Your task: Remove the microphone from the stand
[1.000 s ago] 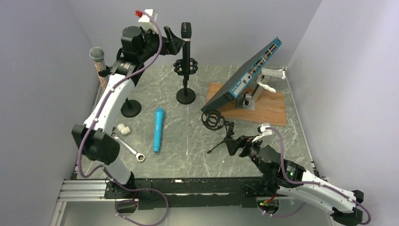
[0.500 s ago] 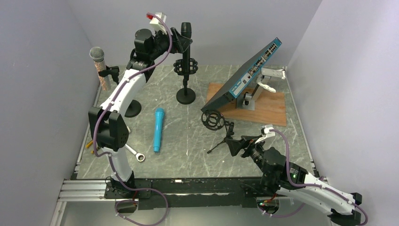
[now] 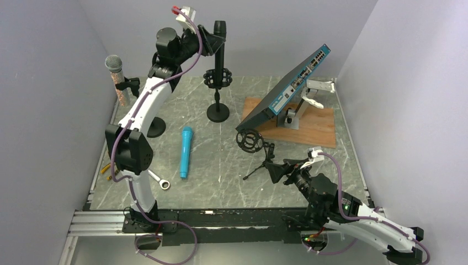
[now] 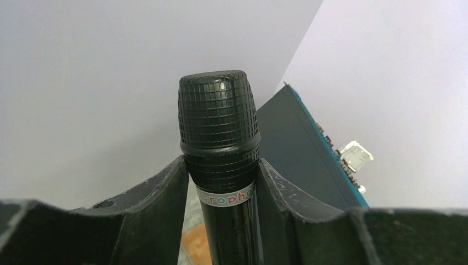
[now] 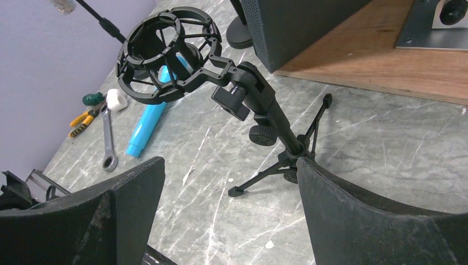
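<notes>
A black microphone [image 3: 220, 34] stands upright in the shock mount [image 3: 217, 77] of the round-based stand [image 3: 218, 112] at the back centre. High above the table, my left gripper [image 3: 213, 45] is shut on the microphone just below its mesh head. In the left wrist view both fingers press the black microphone [image 4: 219, 127] at its labelled band, with my left gripper [image 4: 221, 168] around it. My right gripper [image 3: 278, 169] hangs open and holds nothing, low at the front right.
A small tripod stand [image 5: 176, 55] with an empty shock mount sits just ahead of my right gripper [image 5: 229, 165]. A blue microphone [image 3: 185, 152] lies flat. A silver microphone [image 3: 114, 65] stands at the left. A tilted network switch [image 3: 287, 85] rests on a wooden board [image 3: 317, 130]. Near the left edge lies a wrench [image 3: 154, 175].
My left gripper swung right to the black microphone, and its open jaws shut on it below the head. The right arm shifted only slightly.
</notes>
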